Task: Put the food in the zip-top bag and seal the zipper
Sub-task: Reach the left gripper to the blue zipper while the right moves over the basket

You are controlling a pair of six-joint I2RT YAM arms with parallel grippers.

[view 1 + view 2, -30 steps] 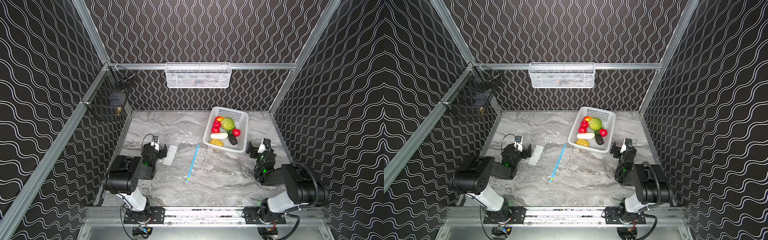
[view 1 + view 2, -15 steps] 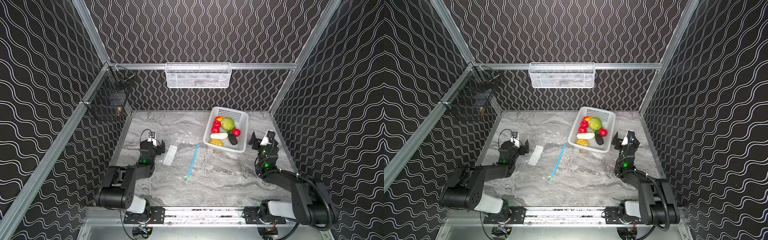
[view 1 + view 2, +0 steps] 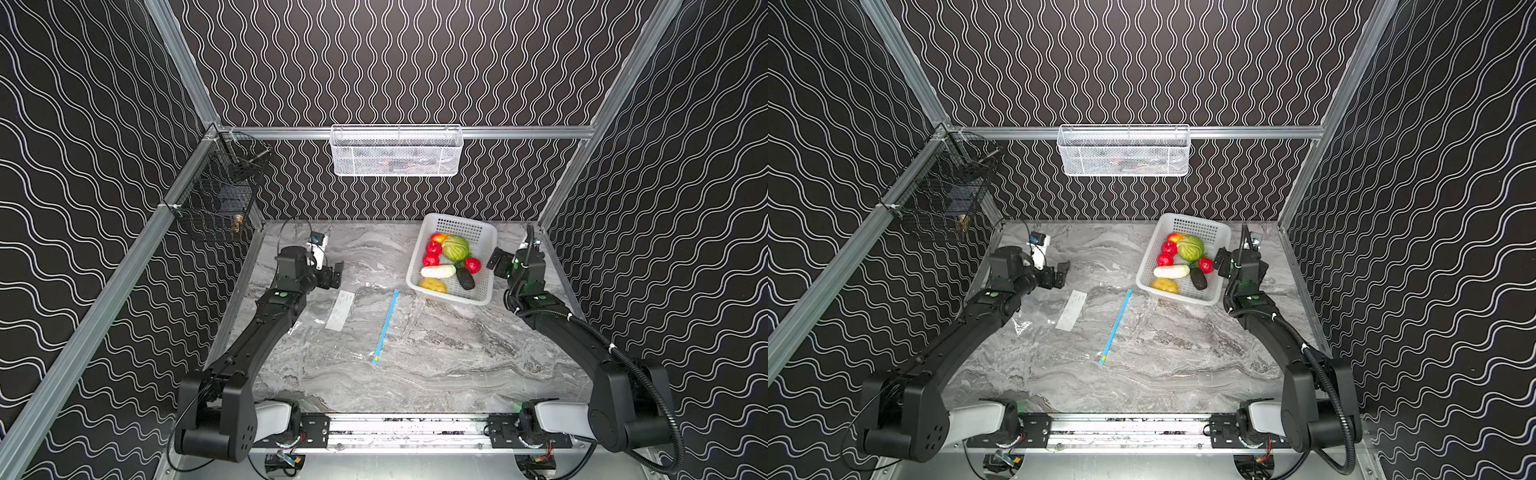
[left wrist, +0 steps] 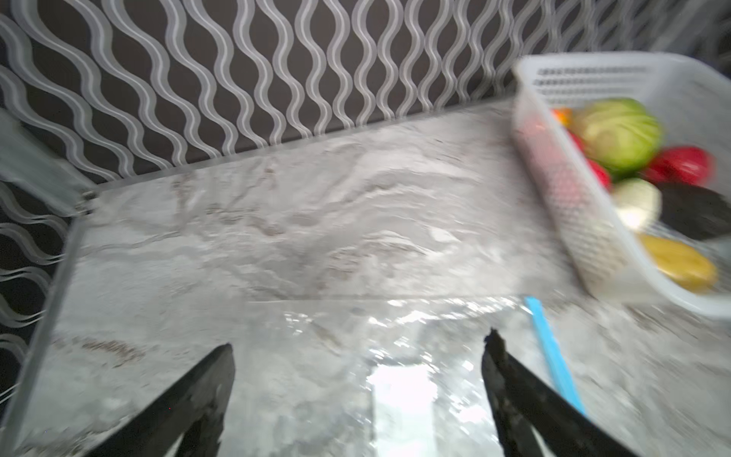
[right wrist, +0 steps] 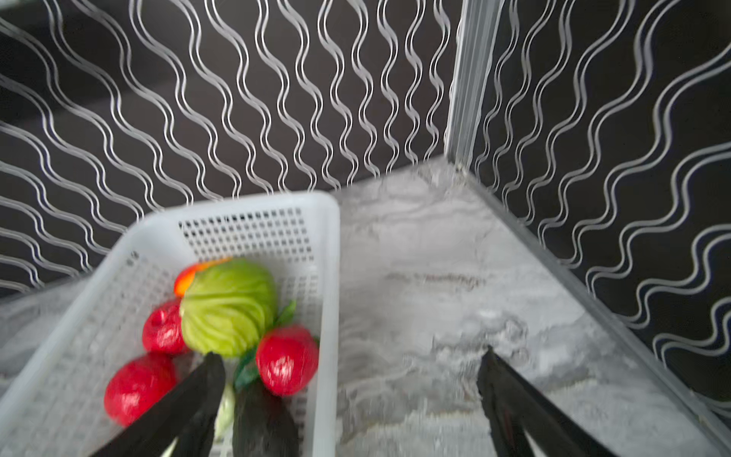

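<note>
The food lies in a white basket: green cabbage, red fruits, white radish, a yellow piece and a dark piece. The clear zip-top bag lies flat mid-table, its blue zipper towards the basket and the yellow slider at the near end. My left gripper hangs open over the bag's far left edge. My right gripper is open by the basket's right wall, well above the table.
A white mesh basket hangs on the back wall. A black wire cage is fixed to the left rail. The right wall's rail runs close beside my right gripper. The bag's white label faces up.
Both arms have lifted their grippers higher above the table. The left gripper now hangs over the bag's far left edge, the right at the basket's right wall. Both stayed open.
</note>
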